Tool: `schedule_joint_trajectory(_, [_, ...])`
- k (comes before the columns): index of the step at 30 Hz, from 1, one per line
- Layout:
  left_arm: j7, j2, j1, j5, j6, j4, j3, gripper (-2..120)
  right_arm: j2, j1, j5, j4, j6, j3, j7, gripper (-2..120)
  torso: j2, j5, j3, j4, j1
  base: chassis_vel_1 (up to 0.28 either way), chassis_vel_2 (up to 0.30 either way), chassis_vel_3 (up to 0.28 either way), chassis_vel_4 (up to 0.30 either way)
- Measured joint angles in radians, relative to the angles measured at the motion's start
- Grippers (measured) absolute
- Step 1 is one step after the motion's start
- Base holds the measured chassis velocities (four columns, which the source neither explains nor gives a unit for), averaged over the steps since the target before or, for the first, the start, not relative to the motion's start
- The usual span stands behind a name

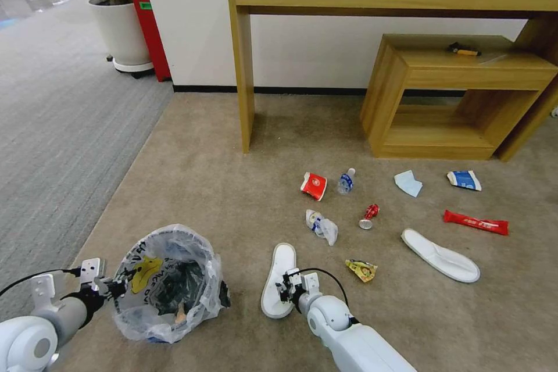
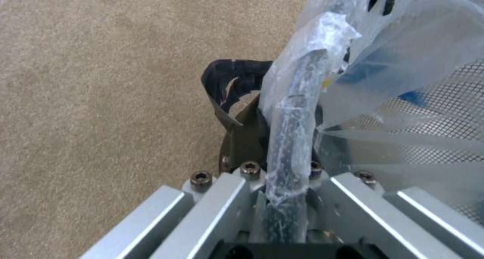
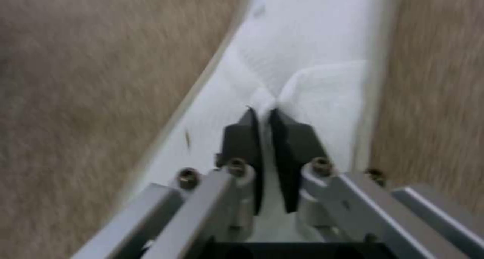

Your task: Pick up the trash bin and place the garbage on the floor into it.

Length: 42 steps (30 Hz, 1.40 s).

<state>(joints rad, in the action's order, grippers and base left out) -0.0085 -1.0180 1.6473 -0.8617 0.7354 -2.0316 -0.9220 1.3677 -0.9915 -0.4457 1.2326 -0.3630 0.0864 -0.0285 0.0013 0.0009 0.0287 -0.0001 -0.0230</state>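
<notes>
White terry cloth is pinched between the two dark pads of the right pincer (image 3: 264, 138), which has closed narrowly on a fold of the near slipper (image 1: 279, 279); in the right wrist view the pads (image 3: 295, 153) stand almost together with a ridge of cloth gathered up between them. The slipper lies on the beige floor (image 1: 232, 186) with its long axis running away from the robot, heel toward the wall, and the pincer bites it toward the toe end, slightly toward its right edge. The trash bin (image 1: 168, 282) sits directly to the left of that slipper, close by but not touching, its mouth open upward and its crinkled plastic liner spilling over the rim. The left pincer (image 1: 113, 288) is clamped on the bin's left rim through the liner, the rim running straight between its pads in the left wrist view. So the carry is sideways: from the slipper leftward across a short strip of carpet to the bin's mouth. The right arm is plainly the nearer one for this piece. The second slipper (image 1: 440, 254), red can (image 1: 368, 215), small bottle (image 1: 346, 181) and wrappers lie farther out, to the right.
</notes>
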Motion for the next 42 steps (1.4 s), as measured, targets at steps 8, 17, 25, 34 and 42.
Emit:
schedule_joint_trajectory(8, [0.0, 0.006, -0.002, -0.001, 0.0, -0.005, 0.007, 0, -0.024, -0.002, 0.093, 0.091, 0.066, -0.063, 0.08, 0, 0.0, -0.0005, 0.0, -0.0006, 0.0, 0.0, 0.0, 0.0, 0.0])
schedule_joint_trajectory(17, [0.0, 0.011, -0.007, -0.001, 0.0, -0.009, 0.022, 0, -0.076, 0.012, 0.118, 0.258, 0.115, -0.143, 0.116, 0, 0.0, -0.0007, 0.0, -0.0009, 0.0, 0.0, 0.0, 0.0, 0.0])
schedule_joint_trajectory(25, [-0.012, 0.023, -0.022, 0.002, 0.0, -0.026, 0.061, 0, -0.147, 0.15, 0.012, 0.492, 0.096, -0.101, 0.176, 0, 0.0, -0.0008, 0.0, -0.0007, 0.0, 0.0, 0.0, 0.0, 0.0])
schedule_joint_trajectory(34, [-0.071, 0.067, -0.053, -0.022, 0.0, -0.043, 0.116, 0, -0.179, 0.396, -0.11, 0.613, 0.037, 0.171, 0.196, 0, 0.0, -0.001, 0.0, -0.0003, 0.0, 0.0, 0.0, 0.0, 0.0])
schedule_joint_trajectory(42, [-0.104, 0.126, -0.083, -0.049, 0.0, -0.04, 0.159, 0, -0.156, 0.442, -0.051, 0.599, 0.055, 0.39, 0.217, 0, 0.0, -0.001, 0.0, -0.0007, 0.0, 0.0, 0.0, 0.0, 0.0])
